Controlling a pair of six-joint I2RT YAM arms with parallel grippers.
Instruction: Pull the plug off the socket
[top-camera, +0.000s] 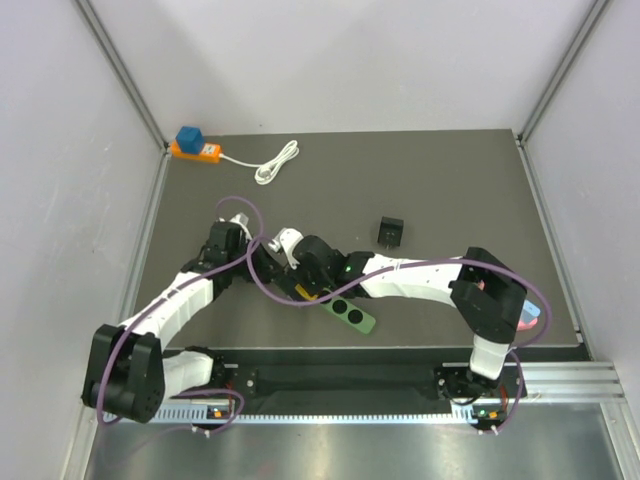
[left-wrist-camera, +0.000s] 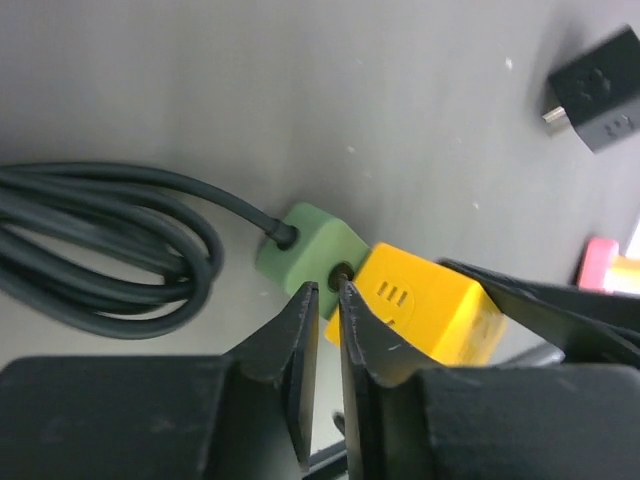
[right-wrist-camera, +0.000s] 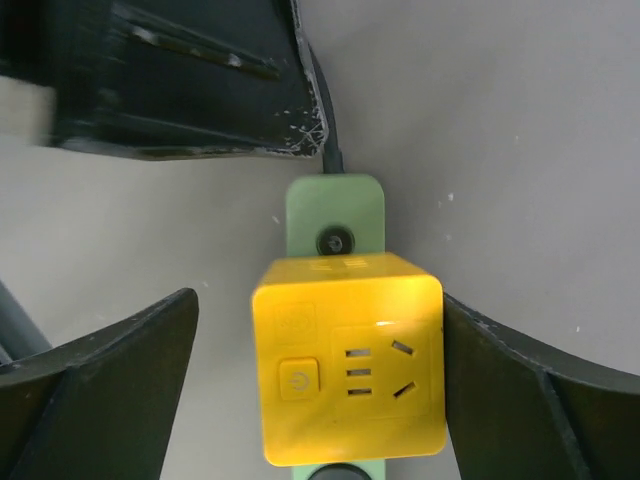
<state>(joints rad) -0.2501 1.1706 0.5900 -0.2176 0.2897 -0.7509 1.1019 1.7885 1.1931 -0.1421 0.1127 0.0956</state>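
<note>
An orange strip (top-camera: 205, 152) with a blue cube (top-camera: 189, 136) on it lies at the far left corner of the mat (top-camera: 450, 180), its white cord (top-camera: 277, 161) coiled beside it. A black adapter (top-camera: 390, 232) sits near the middle.

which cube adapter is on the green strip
The yellow one, seated on the green strip; the black one lies loose, the blue one sits on an orange strip.

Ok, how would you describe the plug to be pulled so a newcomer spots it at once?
On the dark table, look near the front middle for a green power strip. The plug is the yellow cube seated on it, with a power button on its face. The other adapter, lying loose farther back, is black.
</note>
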